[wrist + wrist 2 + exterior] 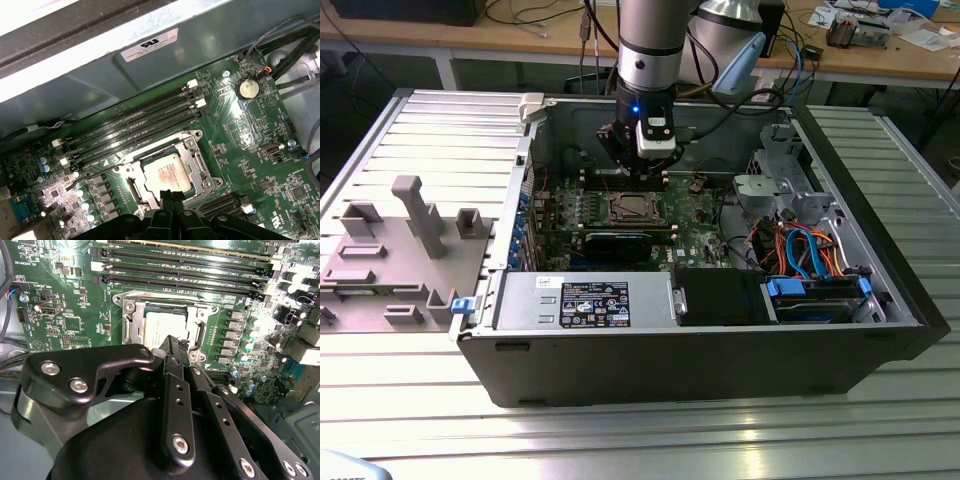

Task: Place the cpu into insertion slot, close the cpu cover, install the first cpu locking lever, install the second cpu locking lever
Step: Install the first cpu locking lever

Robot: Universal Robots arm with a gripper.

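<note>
Silver-grey metal tops the small flat square cpu [167,172], which is seen lying level inside the square insertion slot [150,296] with its silvery rim, on the green circuit board [240,150]. The thin silvery cpu cover [196,161], a frame with a large window, appears to be folded down around the chip; whether the wire levers are latched cannot be told. In the exterior view the black gripper [642,170] is placed at twelve o'clock from the slot, and a long black expansion card [615,243] at six o'clock. In both wrist views its fingers are seen pressed together with nothing between them, just above the chip. The chip is judged light, stiff and smooth, with a delicate underside, so it would best be held by opposite edges; the cover is judged thin and springy.
</note>
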